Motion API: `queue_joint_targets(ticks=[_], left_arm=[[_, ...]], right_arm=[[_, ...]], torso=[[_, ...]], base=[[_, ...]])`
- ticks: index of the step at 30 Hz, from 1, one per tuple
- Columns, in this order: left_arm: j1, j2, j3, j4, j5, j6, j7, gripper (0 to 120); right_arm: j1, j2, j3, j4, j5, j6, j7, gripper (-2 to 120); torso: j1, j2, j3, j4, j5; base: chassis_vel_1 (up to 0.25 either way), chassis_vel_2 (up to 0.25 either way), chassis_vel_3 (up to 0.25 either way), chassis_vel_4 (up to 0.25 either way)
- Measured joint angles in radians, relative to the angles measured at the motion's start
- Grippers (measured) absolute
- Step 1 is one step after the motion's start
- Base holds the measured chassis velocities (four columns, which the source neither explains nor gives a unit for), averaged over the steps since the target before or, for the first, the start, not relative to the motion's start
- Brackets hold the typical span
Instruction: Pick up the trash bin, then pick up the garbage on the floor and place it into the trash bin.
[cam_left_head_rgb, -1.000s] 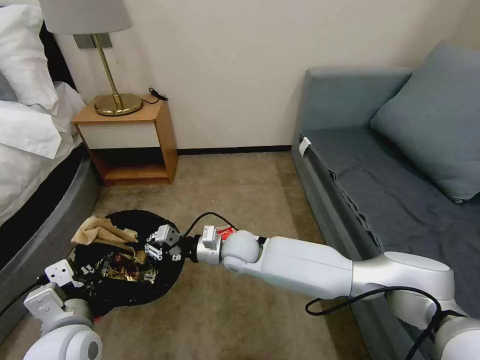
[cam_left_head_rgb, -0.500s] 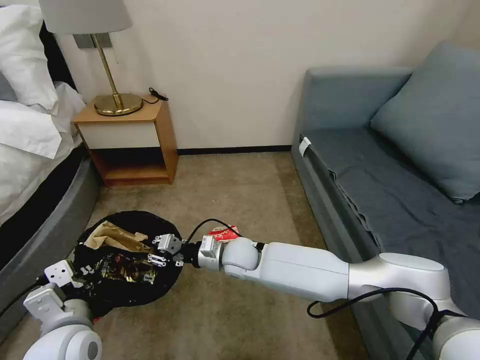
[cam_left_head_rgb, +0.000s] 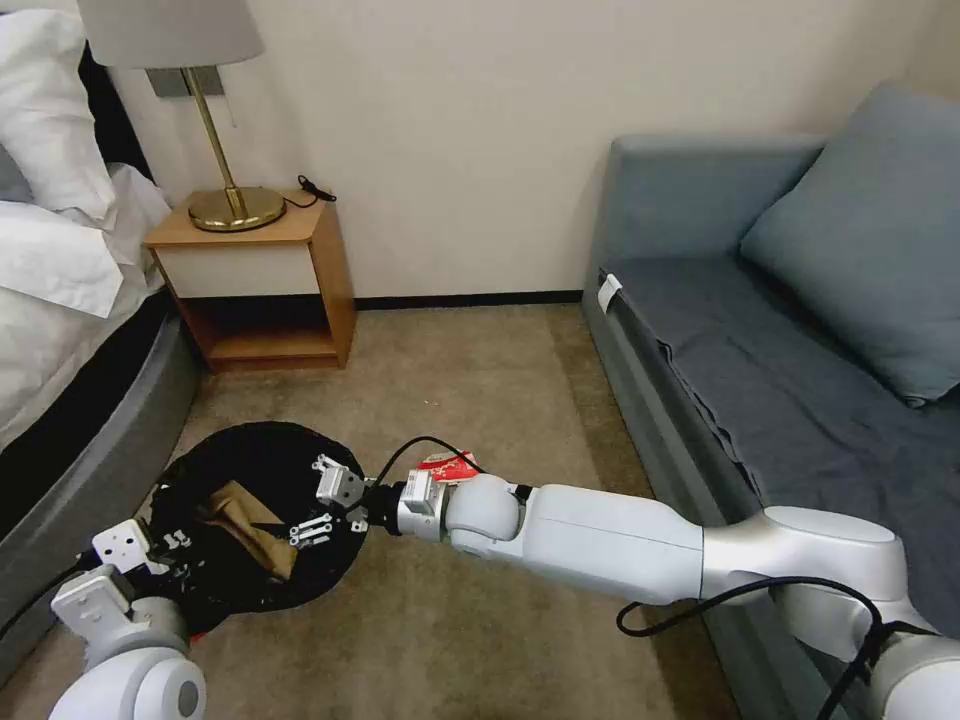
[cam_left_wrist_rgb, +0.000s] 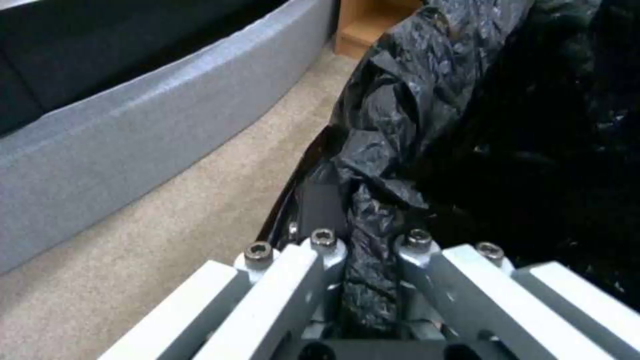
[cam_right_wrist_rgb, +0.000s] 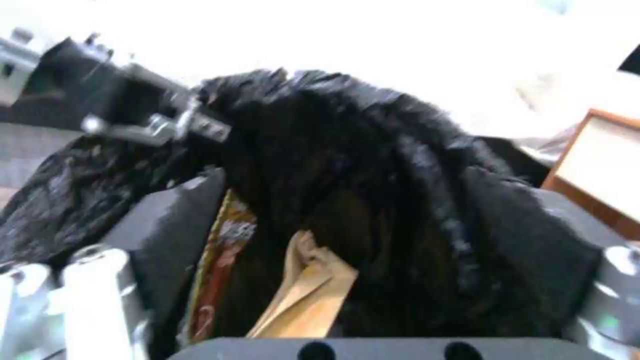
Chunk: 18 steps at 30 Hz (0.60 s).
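The trash bin, lined with a black bag, sits low at the left over the floor. My left gripper is shut on its near rim; the left wrist view shows the crinkly bag pinched in that gripper. My right gripper hangs open over the bin's right rim, holding nothing. Inside the bin lie a brown paper wrapper and a gold-brown snack wrapper. A red-and-white packet lies on the carpet behind my right wrist.
A wooden nightstand with a brass lamp stands against the far wall. The bed runs along the left and a blue-grey sofa along the right. Open carpet lies between them.
The brown paper wrapper has dropped from my right gripper down into the bin, covering the gold wrapper in the head view. My right gripper's fingers have spread wider.
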Motion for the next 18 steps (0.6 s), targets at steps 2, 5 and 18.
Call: queue_joint_targets(ticks=[2,5,18], left_arm=[[-0.001,0.0,0.0,0.0,0.0,0.0,0.0,3],[-0.002,0.0,-0.001,0.0,-0.002,0.0,0.0,3],[-0.008,0.0,-0.007,0.001,-0.02,0.003,0.001,3]], right_arm=[[0.001,-0.002,0.004,0.001,-0.001,0.0,0.002,98],[0.002,-0.016,0.038,0.015,-0.011,-0.001,0.009,99],[-0.111,-0.307,0.431,0.284,-0.026,-0.131,0.249,100]], torso=[[0.0,0.0,0.0,0.0,0.0],[0.0,0.0,0.0,0.0,0.0],[0.0,0.0,0.0,-0.0004,0.0003]], base=[[0.0,0.0,0.0,0.0],[0.0,0.0,0.0,0.0],[0.0,0.0,0.0,0.0]])
